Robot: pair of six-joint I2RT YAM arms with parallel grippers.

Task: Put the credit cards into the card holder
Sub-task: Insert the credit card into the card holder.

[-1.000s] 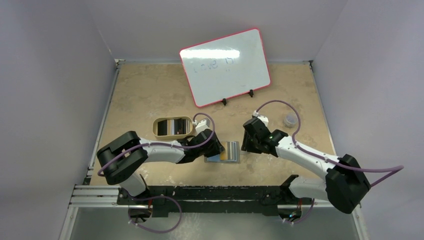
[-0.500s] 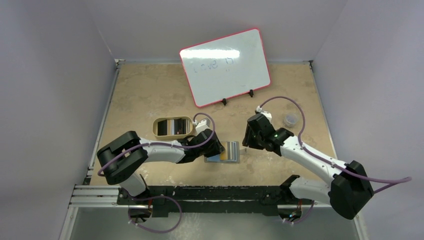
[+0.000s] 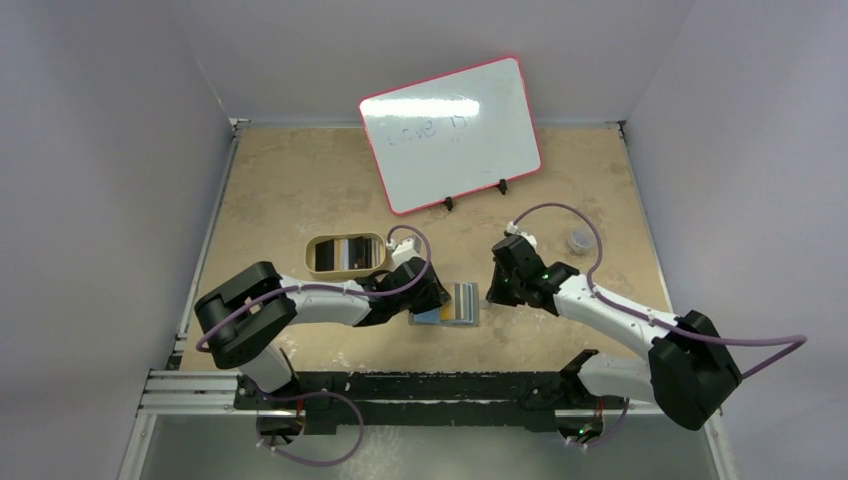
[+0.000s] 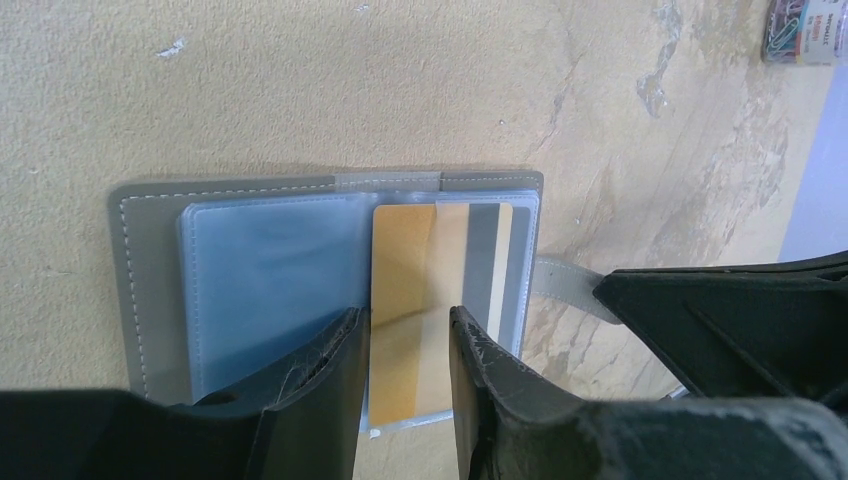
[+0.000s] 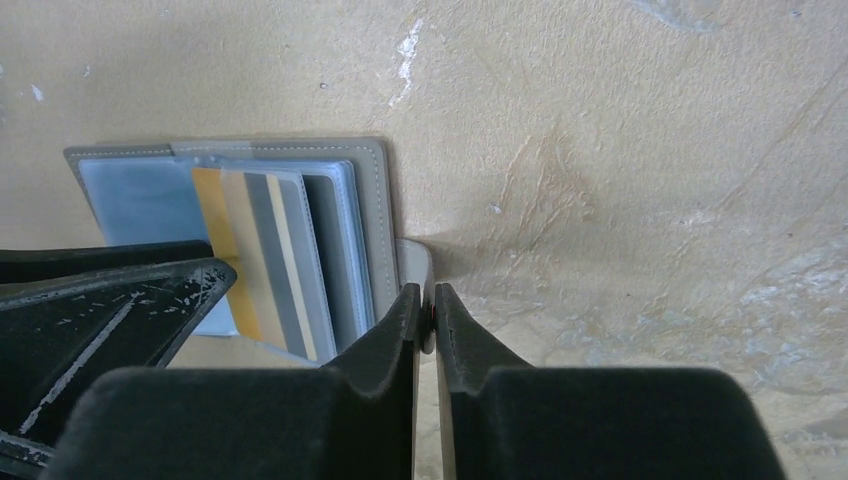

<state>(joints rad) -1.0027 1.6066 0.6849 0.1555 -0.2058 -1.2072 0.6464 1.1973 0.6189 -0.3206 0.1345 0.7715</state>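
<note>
Since half a second ago the right arm's elbow has drawn back inward and its cable loop has sunk; the card holder (image 3: pixel 458 303) lies where it was, spread open on the counter (image 3: pixel 300 190). Over it from the left, the left tool (image 4: pixel 405 330) has its fingers parted, straddling a gold credit card (image 4: pixel 405 250) tucked in a clear sleeve. At the holder's right edge, the right tool (image 5: pixel 427 300) is closed on the grey closing tab (image 5: pixel 412 262). Beyond the holder, leftward, sits a gold tin (image 3: pixel 345 255); farther beyond stands a whiteboard (image 3: pixel 450 135).
</note>
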